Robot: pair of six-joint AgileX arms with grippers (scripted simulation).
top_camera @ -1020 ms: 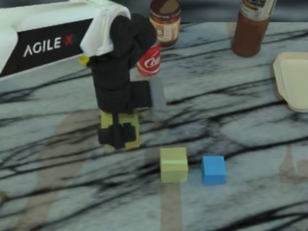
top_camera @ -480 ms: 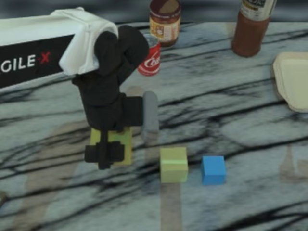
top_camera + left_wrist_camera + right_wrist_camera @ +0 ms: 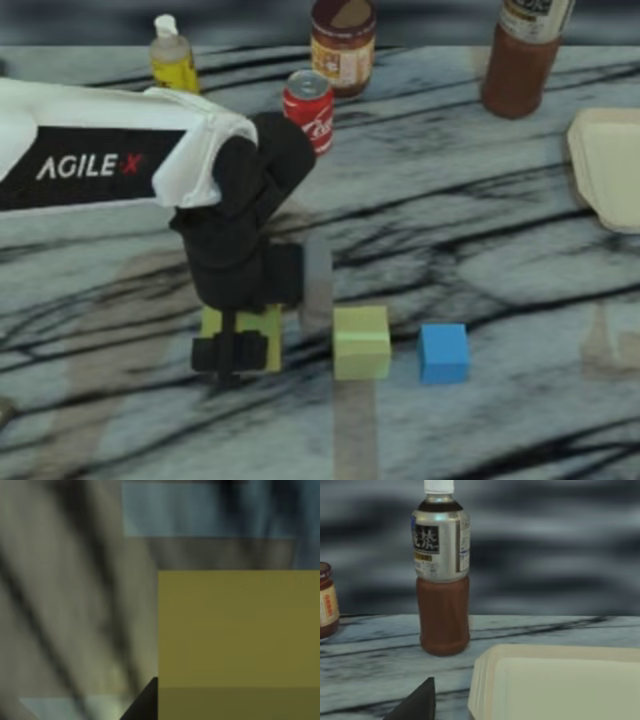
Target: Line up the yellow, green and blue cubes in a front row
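Left gripper (image 3: 229, 350) closed on yellow cube (image 3: 268, 335), near edge, left of green cube (image 3: 361, 341); blue cube (image 3: 443, 352) right of green. Right gripper: fingers' state not discernible

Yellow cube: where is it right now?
In the top view the yellow cube sits left of centre near the front of the table, under the left gripper, just left of the green cube.

Our left arm reaches in from the table's left, left gripper (image 3: 229, 352) pointing down, fingers closed.
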